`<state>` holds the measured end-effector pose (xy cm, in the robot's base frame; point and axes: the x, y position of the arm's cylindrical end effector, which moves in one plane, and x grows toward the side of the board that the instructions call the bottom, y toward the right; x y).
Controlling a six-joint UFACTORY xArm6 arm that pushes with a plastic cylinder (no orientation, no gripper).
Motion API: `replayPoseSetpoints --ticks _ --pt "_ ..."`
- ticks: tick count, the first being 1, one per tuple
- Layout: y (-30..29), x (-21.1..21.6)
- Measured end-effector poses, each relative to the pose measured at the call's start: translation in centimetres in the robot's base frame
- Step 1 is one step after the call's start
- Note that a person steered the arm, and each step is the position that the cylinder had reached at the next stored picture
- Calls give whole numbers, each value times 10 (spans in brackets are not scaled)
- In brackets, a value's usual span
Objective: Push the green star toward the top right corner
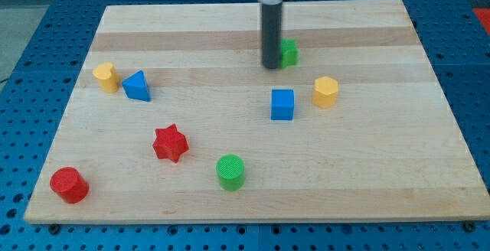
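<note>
Wood grain runs in pale and darker bands across the table, a light plank board set on a blue perforated surface. Small matte plastic blocks sit scattered over it, and I'll place them all off the blue cube near the middle. Just beside it, to the view's right, stands a yellow hexagonal block. Below and to the view's left of the cube sits a green cylinder; farther left, a red star; down toward the bottom left corner, a red cylinder. Well apart to the cube's left, a blue triangular block sits right next to a yellow rounded block.

Now the one that matters: the green star lies above the cube, toward the view's top, mostly hidden so its shape barely shows. There's no hand on this arm to open or close, just a smooth dark rod, and my tip is down on the table pressed right against the green star's left side, above the cube.
</note>
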<state>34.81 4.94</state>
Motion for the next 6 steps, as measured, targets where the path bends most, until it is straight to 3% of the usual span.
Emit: replayPoseSetpoints --ticks 1,3,6 --pt "5 -3" --pt "74 -61" --pt "123 -75"
